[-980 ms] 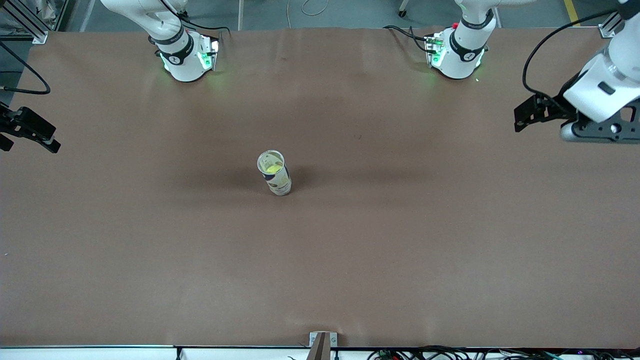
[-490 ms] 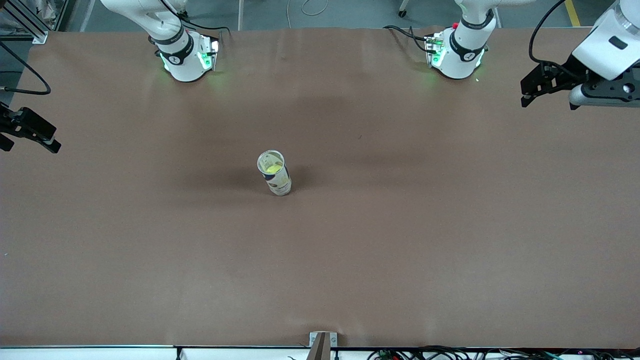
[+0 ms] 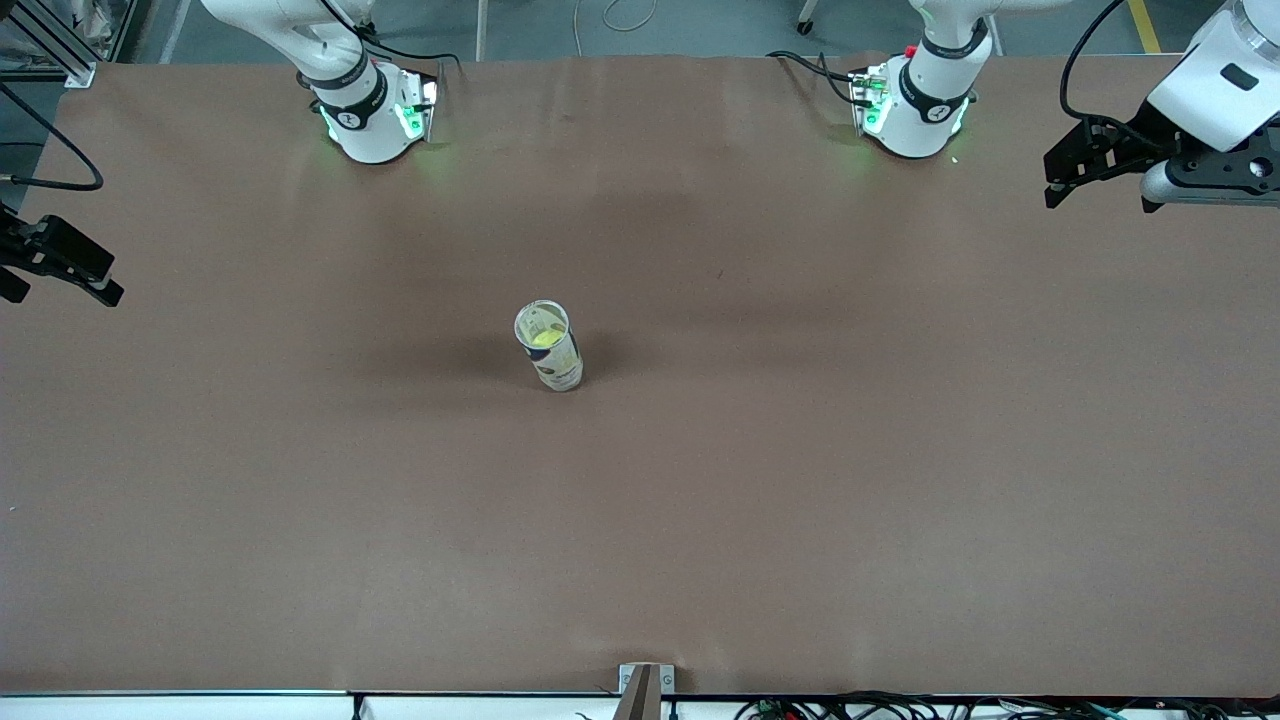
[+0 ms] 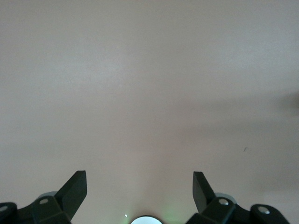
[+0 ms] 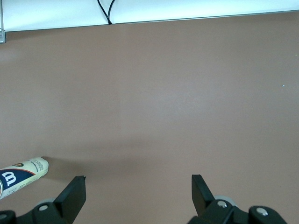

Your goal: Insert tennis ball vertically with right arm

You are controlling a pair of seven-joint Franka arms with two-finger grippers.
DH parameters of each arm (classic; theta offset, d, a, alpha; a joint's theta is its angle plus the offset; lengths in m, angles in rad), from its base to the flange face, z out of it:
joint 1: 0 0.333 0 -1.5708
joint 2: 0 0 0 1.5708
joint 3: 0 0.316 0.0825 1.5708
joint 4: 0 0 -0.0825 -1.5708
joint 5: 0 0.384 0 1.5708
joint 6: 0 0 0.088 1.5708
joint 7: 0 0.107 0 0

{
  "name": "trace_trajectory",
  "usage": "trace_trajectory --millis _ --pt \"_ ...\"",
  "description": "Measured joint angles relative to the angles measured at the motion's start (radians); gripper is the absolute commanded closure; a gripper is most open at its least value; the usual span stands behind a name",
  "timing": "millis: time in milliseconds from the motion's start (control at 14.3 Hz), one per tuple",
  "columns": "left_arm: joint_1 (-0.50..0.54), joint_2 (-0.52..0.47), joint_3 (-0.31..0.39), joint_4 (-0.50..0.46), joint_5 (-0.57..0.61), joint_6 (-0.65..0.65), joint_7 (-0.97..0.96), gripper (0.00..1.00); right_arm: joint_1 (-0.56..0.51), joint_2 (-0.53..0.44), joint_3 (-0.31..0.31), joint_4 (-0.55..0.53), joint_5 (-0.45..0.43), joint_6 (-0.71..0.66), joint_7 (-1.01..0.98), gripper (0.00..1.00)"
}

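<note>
The tennis ball (image 3: pixel 545 338) sat yellow-green inside the white printed tube (image 3: pixel 549 346), which stood upright on the brown table (image 3: pixel 700 480) about midway between the two arms' ends, well apart from both grippers. Seen from the right wrist, the tube (image 5: pixel 21 176) showed its white and blue label.

The right gripper (image 3: pixel 62 262) hung over the table's edge at the right arm's end, its black fingers (image 5: pixel 74 193) spread wide apart with nothing between them, only bare table under them.

The left gripper (image 3: pixel 1085 165) was up over the left arm's end of the table, near that arm's base (image 3: pixel 915 110). Its fingers (image 4: pixel 77 186) also stood fully apart, gripping nothing and touching nothing. Both arms seemed to be waiting, away from the tube.
</note>
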Motion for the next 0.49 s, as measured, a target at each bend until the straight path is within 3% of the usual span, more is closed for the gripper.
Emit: trace_trajectory --millis 490 --pt "0.000 0.000 0.001 0.000 0.000 -0.026 -0.050 0.00 0.000 0.000 0.000 -0.003 0.000 0.000 0.000 0.00"
